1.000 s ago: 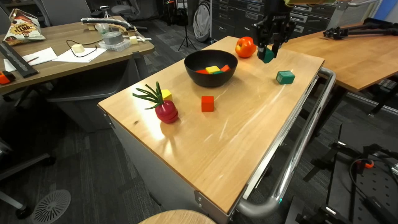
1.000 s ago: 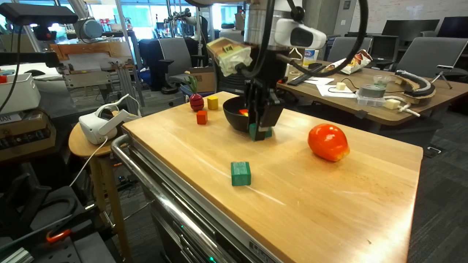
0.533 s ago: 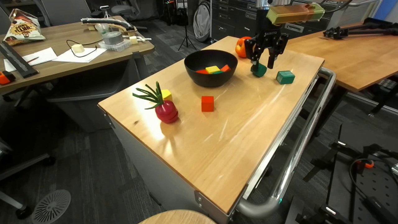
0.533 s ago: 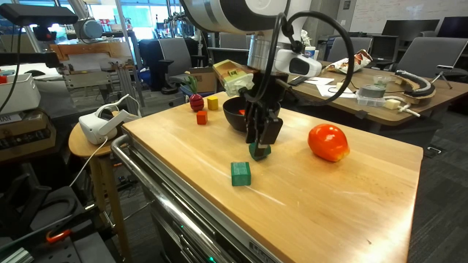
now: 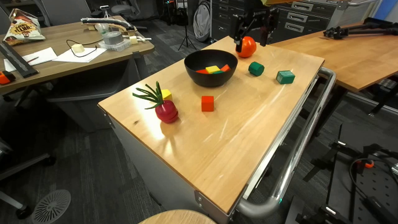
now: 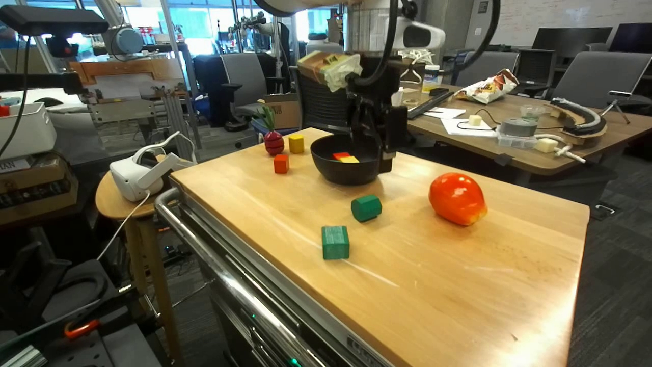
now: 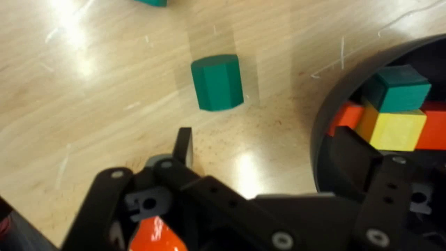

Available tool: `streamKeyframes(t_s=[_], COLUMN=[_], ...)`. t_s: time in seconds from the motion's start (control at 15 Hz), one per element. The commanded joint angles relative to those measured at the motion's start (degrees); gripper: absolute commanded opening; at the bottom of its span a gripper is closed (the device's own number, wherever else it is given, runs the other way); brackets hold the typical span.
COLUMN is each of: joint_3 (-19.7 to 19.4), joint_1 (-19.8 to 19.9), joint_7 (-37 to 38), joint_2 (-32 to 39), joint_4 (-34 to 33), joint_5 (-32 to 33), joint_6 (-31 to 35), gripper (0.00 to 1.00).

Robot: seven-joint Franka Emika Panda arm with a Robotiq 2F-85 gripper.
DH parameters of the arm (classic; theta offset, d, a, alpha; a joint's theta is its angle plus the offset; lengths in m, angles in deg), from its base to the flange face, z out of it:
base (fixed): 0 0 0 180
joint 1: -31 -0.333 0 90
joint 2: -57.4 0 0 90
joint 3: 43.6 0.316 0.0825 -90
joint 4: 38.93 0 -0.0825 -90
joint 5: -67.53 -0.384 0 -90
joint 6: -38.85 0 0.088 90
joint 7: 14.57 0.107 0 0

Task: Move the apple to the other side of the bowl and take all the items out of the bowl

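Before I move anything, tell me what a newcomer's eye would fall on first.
Probably the apple, glossy and red-orange, lying on the table apart from the bowl. Next, the red, yellow and green blocks inside that black bowl. Then the leafy fruit, dark red, near the table's edge beside a yellow block.

A white headset [image 6: 126, 176] rests on a stool [image 6: 106, 197]; on the desk [image 5: 136, 51] — a chip bag [image 5: 24, 28], papers [image 5: 43, 55], a grey roll [image 5: 113, 38].
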Motion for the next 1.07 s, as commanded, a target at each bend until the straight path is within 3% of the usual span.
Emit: streamKeyframes(t_s=[0.0, 0.2, 0.47, 0.87, 1.0], joint_3=[1.2, 3.3, 5.5, 4.2, 3.5], joint_1=[-2.4, -3.6, -5.6, -9.1, -9.7], joint_7=[3.4, 6.0, 10.2, 11.4, 11.6], joint_2=[-6.4, -5.1, 1.9, 12.8, 15.2], joint_4=[3.6, 2.5, -1.7, -10.0, -12.2], joint_5=[8.1, 11.0, 11.3, 10.6, 10.3], joint_6=[5.4, 7.2, 11.9, 11.2, 10.8], gripper=[1.0, 1.0, 1.0, 1.0, 0.74])
